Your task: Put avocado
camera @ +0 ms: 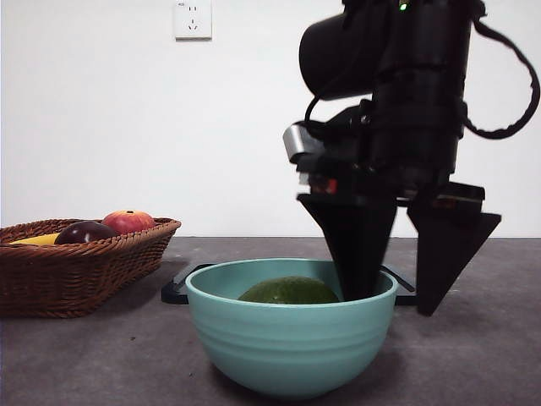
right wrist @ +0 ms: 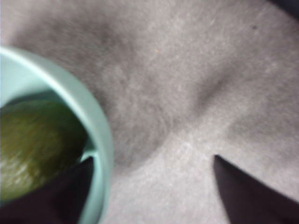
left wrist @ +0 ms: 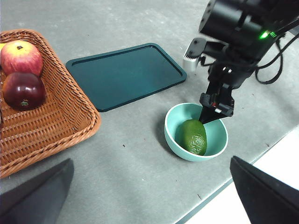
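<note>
The dark green oval avocado [left wrist: 193, 136] already lies inside the pale teal ceramic bowl [left wrist: 174, 139]. The right gripper [camera: 397, 292], jaws apart, straddles the rim; gripping it comes next.

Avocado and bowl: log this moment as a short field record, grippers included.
avocado: lying inside the teal bowl
right gripper: open, straddling the bowl's rim, one jaw inside beside the avocado, one outside
left gripper: open, away from the bowl, holding nothing
tray: dark, flat, behind the bowl
basket: wicker, holds a red apple and a dark purple fruit
</note>
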Robot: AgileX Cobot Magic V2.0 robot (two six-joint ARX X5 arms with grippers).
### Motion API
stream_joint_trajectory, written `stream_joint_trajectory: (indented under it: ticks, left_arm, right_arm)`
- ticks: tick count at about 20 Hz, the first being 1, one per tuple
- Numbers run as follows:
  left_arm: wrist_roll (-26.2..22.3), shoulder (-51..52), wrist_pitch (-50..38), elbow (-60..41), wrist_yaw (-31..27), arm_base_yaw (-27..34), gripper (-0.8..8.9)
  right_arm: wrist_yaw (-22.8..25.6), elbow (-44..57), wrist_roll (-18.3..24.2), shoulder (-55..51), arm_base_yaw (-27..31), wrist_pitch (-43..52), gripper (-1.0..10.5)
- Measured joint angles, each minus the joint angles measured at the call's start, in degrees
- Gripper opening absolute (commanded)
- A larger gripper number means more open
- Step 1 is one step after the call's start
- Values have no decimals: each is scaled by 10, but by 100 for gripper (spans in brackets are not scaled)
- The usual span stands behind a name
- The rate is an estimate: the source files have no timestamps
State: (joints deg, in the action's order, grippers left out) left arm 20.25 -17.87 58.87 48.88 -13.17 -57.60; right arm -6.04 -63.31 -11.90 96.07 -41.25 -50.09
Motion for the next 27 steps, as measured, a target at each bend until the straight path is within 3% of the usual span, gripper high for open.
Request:
stream_joint_trajectory:
  ticks: [3,10,15,21,23,27]
  left_arm:
    - [0,0,0,0,0,0,622]
    - [0,0,0,0,0,0,622]
    - [0,0,0,0,0,0,621]
    - [0,0,0,0,0,0,622]
    - [0,0,0,0,0,0,621]
    - [0,0,0,-1,0,0,622]
  right_arm:
    - [-4,0,-6,7,0,14,7]
    - [-8,-16,-39,5,-1,12,7]
    - [1,-108,-51,22,53,11,7]
    - [0,-321,-48,151,137,-38,7]
    - [-24,-387,-48,207,155,-44,7]
    - [-28,-412,-48,277,156,-43,7]
